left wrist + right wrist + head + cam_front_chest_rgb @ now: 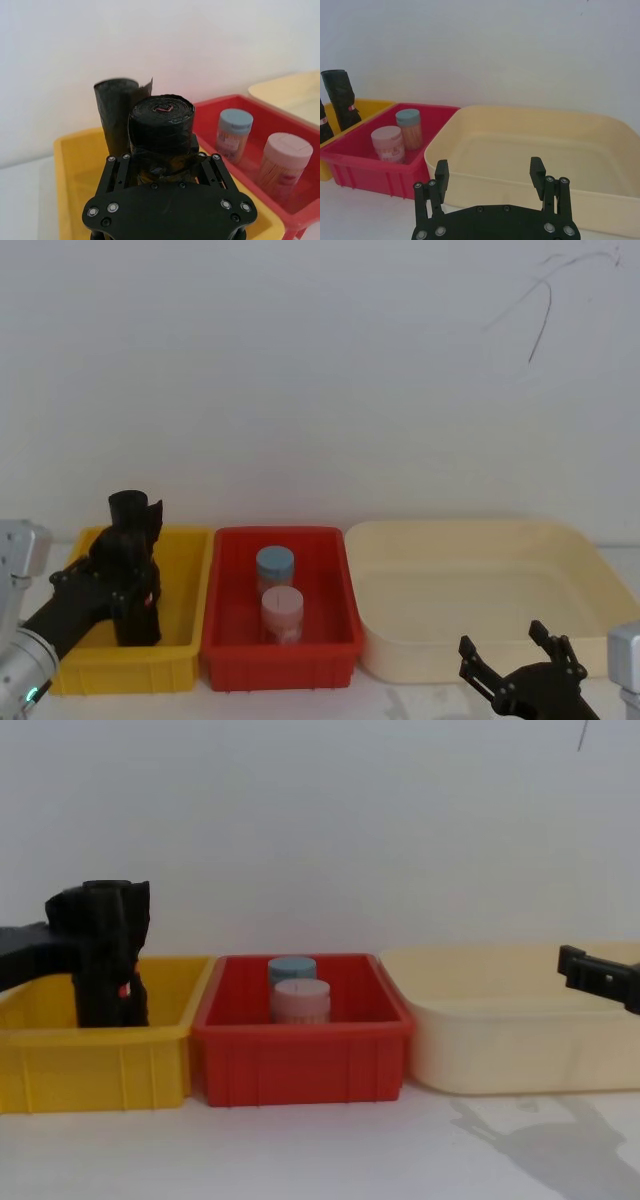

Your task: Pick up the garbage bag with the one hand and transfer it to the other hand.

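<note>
You are working step 1 of 2, the pickup. Your left gripper (162, 162) is pinching the garbage bag (161, 122), which is standing upright in the yellow bin (120, 668), just beside a 2nd black roll (116, 107). Your right gripper (489, 170) is hovering low before the cream tray (530, 125), fingers spread. The next move likely calls for a straight lift clear of the bin wall, then a carry toward the right gripper.

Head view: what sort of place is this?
Probably a lab test bench: yellow bin, red bin and cream tub lined up on a white table, bare wall behind. Left gripper grips the garbage bag; right gripper hovers by the tub.
</note>
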